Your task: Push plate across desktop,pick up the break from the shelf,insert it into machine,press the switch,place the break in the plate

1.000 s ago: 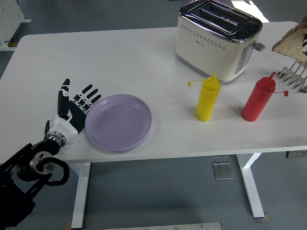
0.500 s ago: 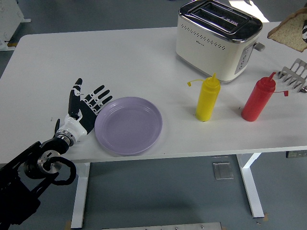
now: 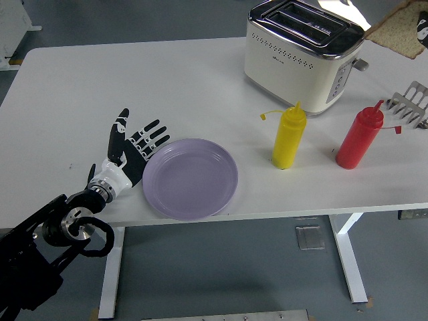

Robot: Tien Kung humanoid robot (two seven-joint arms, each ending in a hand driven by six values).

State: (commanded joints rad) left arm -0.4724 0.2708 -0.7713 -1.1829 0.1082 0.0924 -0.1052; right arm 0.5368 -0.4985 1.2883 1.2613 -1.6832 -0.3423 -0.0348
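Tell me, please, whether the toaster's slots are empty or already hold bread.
Empty: both slots on top of the toaster look dark and bare, while the bread slice is in the air to its right.

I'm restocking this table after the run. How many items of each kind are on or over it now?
Round lilac plate: 1
Cream two-slot toaster: 1
Squeeze bottles: 2, yellow and red
Metal wire rack: 1
Brown bread slice, held up at the right edge: 1
Total: 6

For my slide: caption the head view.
Open left hand against purple plate; bread slice held in the air right of toaster.
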